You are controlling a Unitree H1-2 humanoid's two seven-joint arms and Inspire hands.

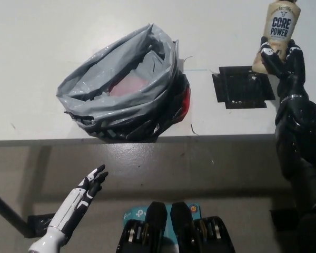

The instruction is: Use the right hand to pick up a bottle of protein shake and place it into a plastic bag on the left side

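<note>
The right hand is at the upper right of the head view, its black fingers wrapped around the lower body of the protein shake bottle. The bottle is beige with a dark printed label. It stands roughly upright in the grip, and its top runs out of the picture at the upper edge, so the cap cannot be seen. The bottle sits above and slightly to the left of the hand's wrist. Its base is clear of the counter.

Just below and to the left of the right hand, a square black mat lies flat on the counter, with nothing standing on it. The black forearm runs down from the hand along the right edge of the picture.

Well to the left of the right hand, the plastic bag rests on the counter near its front edge. The bag is grey with a dark lower part, its mouth is open upward, and something pinkish-red shows inside it. A red patch also shows at the bag's right flank.

The left hand rests at the lower left, below the counter edge, fingers spread and holding nothing.
</note>
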